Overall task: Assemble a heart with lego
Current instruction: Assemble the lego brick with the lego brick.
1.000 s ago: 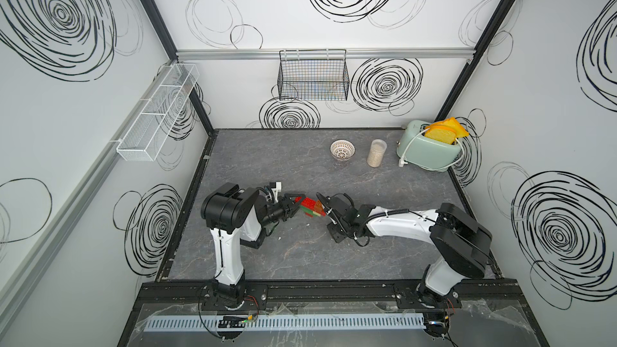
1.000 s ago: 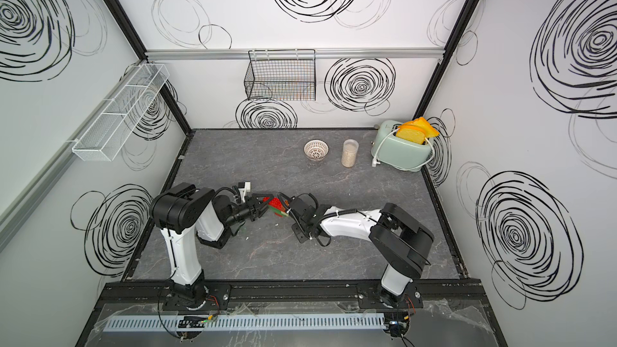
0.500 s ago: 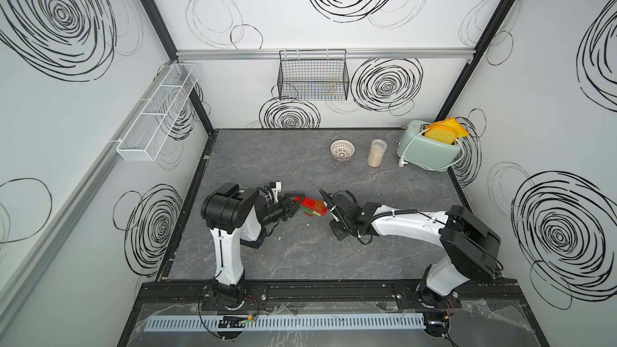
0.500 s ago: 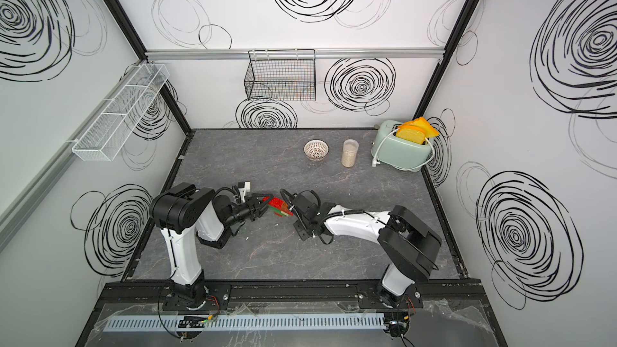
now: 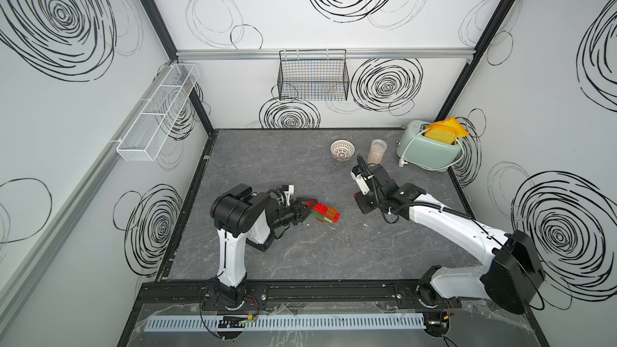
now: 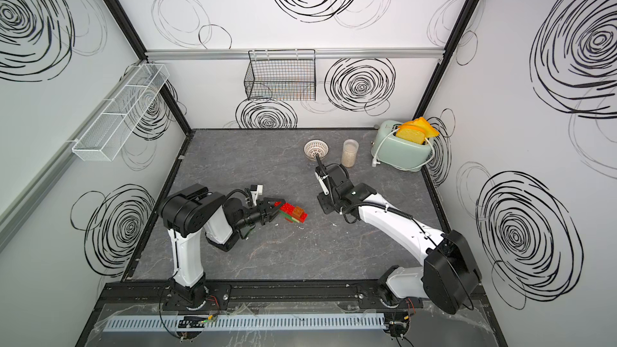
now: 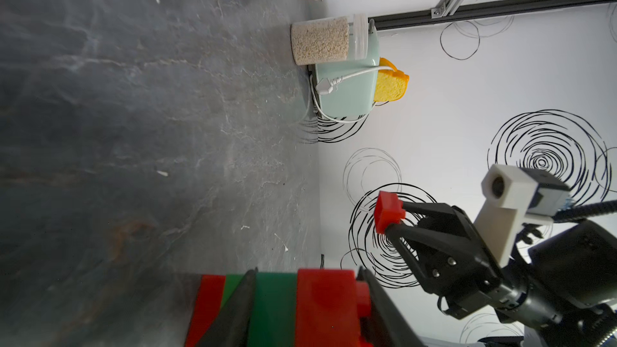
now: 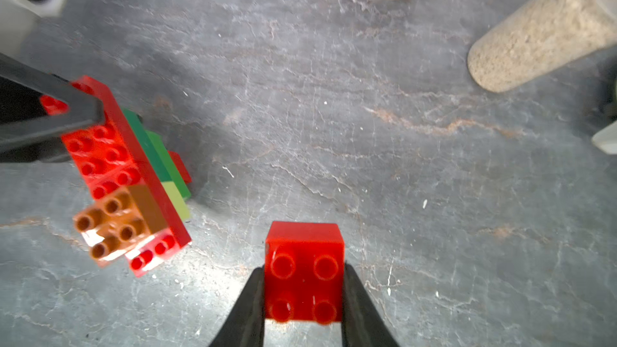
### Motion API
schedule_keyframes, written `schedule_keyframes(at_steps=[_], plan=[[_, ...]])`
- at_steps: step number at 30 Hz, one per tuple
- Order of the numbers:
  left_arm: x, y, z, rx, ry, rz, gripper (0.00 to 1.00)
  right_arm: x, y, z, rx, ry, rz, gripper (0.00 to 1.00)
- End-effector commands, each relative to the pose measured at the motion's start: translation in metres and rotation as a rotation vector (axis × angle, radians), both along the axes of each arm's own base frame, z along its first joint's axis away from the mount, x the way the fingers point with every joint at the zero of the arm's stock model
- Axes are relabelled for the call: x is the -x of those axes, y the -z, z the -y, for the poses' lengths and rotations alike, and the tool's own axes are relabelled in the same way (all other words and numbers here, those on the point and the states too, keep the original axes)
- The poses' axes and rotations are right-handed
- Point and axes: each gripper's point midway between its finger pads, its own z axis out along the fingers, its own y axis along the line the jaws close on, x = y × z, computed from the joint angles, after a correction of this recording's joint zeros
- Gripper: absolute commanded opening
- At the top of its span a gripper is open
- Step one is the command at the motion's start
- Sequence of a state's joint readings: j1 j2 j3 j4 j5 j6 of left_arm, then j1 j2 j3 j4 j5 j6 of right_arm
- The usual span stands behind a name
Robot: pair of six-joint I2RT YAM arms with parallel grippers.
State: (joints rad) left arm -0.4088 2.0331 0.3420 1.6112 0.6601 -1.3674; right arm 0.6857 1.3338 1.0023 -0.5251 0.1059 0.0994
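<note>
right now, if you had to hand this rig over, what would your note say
Left gripper: shut on one end of the part-built heart, near the middle of the table.
Right gripper: shut on a small red brick, held apart from the heart.
Done: red, green, lime and orange bricks are stacked together.
Left: press the red brick onto the heart.

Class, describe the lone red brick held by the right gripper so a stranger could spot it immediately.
Over the grey table, look right of the multicolour heart that the left gripper holds. There the right gripper is shut on a small square red brick. It alone is single, one colour, four-studded, and joined to nothing.
</note>
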Motion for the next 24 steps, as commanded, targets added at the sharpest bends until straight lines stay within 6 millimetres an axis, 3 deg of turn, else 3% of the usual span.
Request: schedule_keyframes(at_steps=[1,10,13,15,21,24], plan=[[-0.001,-0.027,-0.002,0.061,-0.022,0.138,0.45,-0.005,-0.014,-0.013,0.01,-0.097,0.013,0.27],[-0.01,-0.041,-0.017,0.08,-0.059,0.162,0.8,-0.013,-0.018,-0.036,-0.016,-0.182,-0.001,0.27],[-0.014,-0.04,-0.024,0.079,-0.075,0.158,0.84,-0.015,-0.019,-0.045,-0.025,-0.22,-0.008,0.27],[-0.016,-0.041,-0.028,0.079,-0.087,0.159,0.83,-0.015,-0.021,-0.053,-0.039,-0.262,-0.019,0.27],[-0.021,-0.048,-0.033,0.084,-0.097,0.183,0.6,-0.015,-0.018,-0.069,-0.031,-0.339,-0.055,0.27],[-0.021,-0.049,-0.033,0.086,-0.093,0.187,0.58,-0.016,-0.015,-0.072,-0.027,-0.352,-0.067,0.27]])
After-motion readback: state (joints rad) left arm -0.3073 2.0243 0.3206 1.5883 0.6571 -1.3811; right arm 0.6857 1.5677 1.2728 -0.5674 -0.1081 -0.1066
